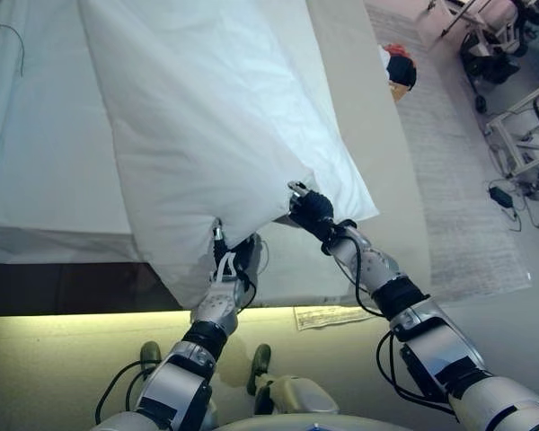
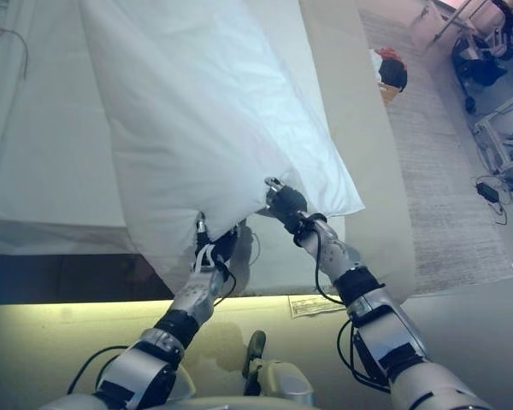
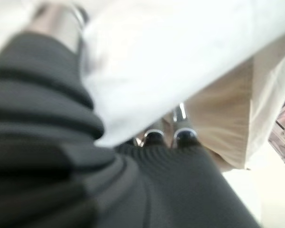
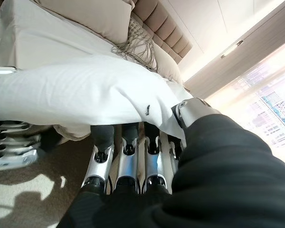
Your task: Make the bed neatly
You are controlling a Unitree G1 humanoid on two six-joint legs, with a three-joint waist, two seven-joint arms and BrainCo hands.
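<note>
- Both hands are on the near edge of the white duvet (image 1: 207, 117), which hangs lifted over the foot end of the bed (image 1: 36, 153).
- Left hand (image 1: 226, 269) sits under the duvet's near left corner; its fingers go up into the cloth. In its wrist view the cloth covers most of them, so I cannot tell how tightly they close.
- Right hand (image 1: 310, 209) is at the near edge toward the right corner. Its wrist view shows the fingers (image 4: 128, 142) curled up under the hem with the thumb (image 4: 192, 111) pressing from the other side: a pinch on the duvet.
- The near edge sags between the two hands, and the right corner (image 1: 364, 211) pokes out past the right hand.
- The duvet's long body runs away up the bed, overlapping the white sheet and reaching toward the bed's right side.
- The beige bed cover (image 1: 377, 135) runs along the right edge, and a pale rug (image 1: 458, 206) lies beyond it.
- A paper (image 1: 328, 316) lies on the floor just beside the foot of the bed, between the two arms.
- Metal frames (image 1: 521, 135) stand well apart at the far right, past the rug.
- In the right wrist view, cushions (image 4: 95, 19) rest at the headboard (image 4: 164, 28).
</note>
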